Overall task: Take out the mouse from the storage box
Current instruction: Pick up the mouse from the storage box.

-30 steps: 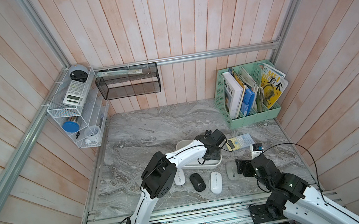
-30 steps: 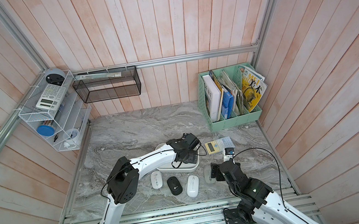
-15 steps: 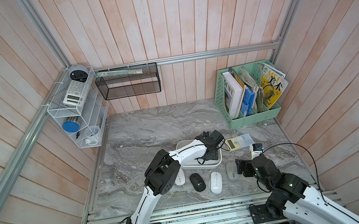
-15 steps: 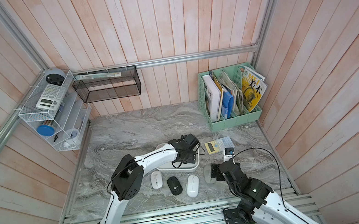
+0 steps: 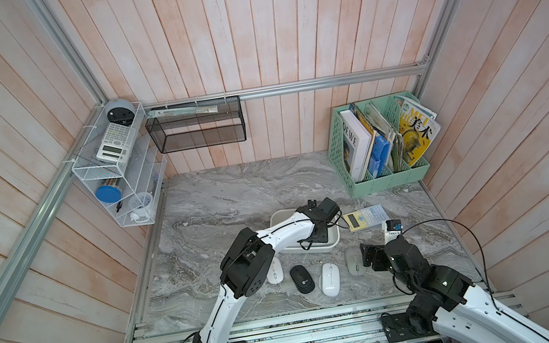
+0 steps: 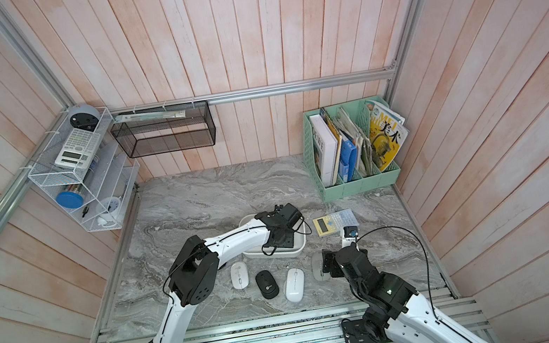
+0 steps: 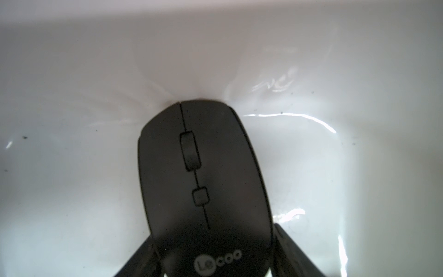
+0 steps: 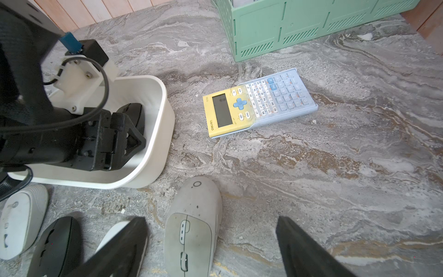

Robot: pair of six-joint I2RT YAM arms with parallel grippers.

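Here: storage box (image 8: 165, 124), marble tabletop (image 5: 232, 193), walls (image 5: 280, 24).

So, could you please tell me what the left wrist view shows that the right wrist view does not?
Left wrist only: the top of the black mouse up close, with its scroll wheel and printed logo.

Right wrist only: the calculator, the green file holder, the grey mouse on the table, and the open right hand.

Both: the white storage box, that black mouse lying inside it, and the left hand with a finger on either side of the mouse.
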